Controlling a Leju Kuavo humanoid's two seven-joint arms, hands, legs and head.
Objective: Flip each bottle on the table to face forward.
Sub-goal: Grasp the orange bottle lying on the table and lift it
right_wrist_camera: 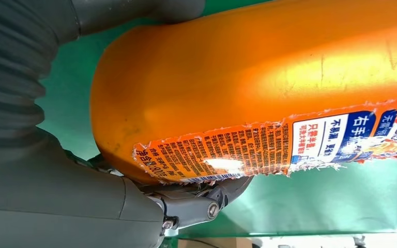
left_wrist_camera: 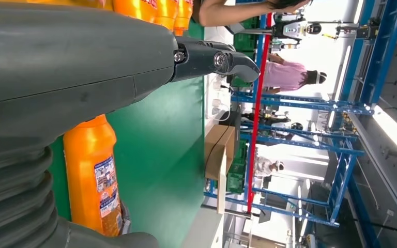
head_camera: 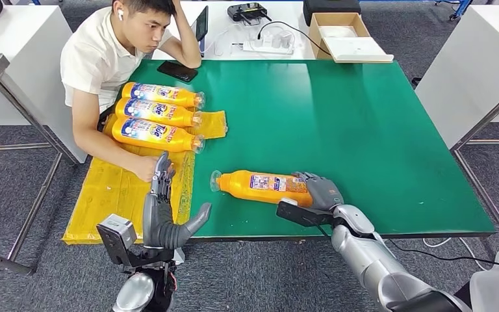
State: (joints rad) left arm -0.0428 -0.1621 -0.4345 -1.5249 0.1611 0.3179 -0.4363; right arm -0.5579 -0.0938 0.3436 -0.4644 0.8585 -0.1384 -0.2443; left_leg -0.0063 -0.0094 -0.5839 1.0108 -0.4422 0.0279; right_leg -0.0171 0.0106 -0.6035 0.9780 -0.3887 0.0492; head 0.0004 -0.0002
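A: Head view first, from the left; we see three bottles (head_camera: 159,114) lying side by side on the yellow sheet (head_camera: 117,195), brand labels turned up, caps pointing right; a person (head_camera: 114,58) leans beside them with a forearm on the sheet; we would count those three as done.

B: Agreed; and our left robot hand (head_camera: 166,211) hangs over the near edge of the surface (head_camera: 364,130), beside the sheet, fingers straight and spread, thumb out, nothing in it.

A: Right; the left wrist view shows the same, fingers extended over green with nothing between them.

B: Moving right, the fourth bottle (head_camera: 263,186) lies on its side on the bare green, well apart from the row, cap pointing left; its fine-print back label faces up.

A: So that one is what is left; we judge it needs rolling over to bring the brand side up.

B: Our right robot hand (head_camera: 321,192) is wrapped around its base end; the right wrist view shows the orange body (right_wrist_camera: 248,77) cradled between thumb and fingers, so we call it gripped.

A: Three turned, one in hand; whether more bottles wait out of frame we cannot tell.
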